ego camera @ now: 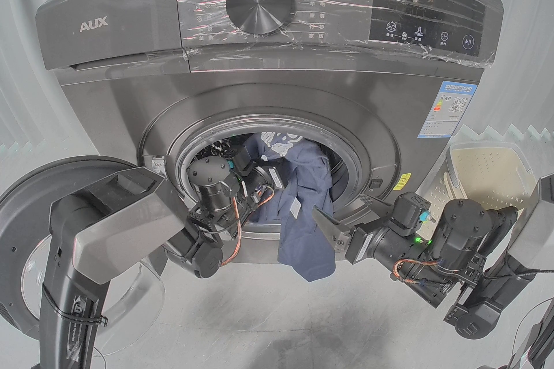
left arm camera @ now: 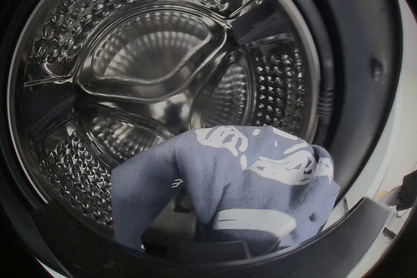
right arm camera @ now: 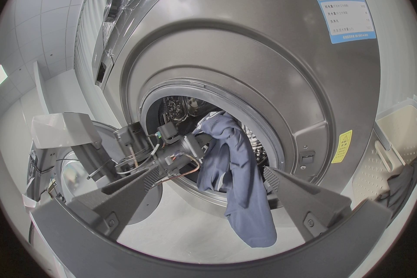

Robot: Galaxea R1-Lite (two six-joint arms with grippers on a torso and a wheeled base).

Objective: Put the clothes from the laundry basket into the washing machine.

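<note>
In the head view, the washing machine [ego camera: 277, 99] stands with its door [ego camera: 34, 226] swung open on the left. The left gripper [ego camera: 249, 154] is inside the round opening, its jaws clamped on a navy garment [ego camera: 303, 197]; much of the cloth is within the opening, and only its lower end drapes over the rim and hangs down outside. The right gripper [ego camera: 340, 206] sits just beside that hanging tail, jaws apart and empty; the laundry basket [ego camera: 490, 174] leans near the machine's right side.

In the left wrist view, the steel drum [left arm camera: 152, 53] lies beyond the bunched garment; the cloth covers most of the fingers, with one white patch of the garment showing low down.

In the right wrist view, the open fingers frame the dangling tail; dark clothing [right arm camera: 399, 187] lies in the basket.

The likely failure is a release here: the hanging part could drag the garment back over the rim to the floor. A tail left outside could also get trapped when the door closes.
</note>
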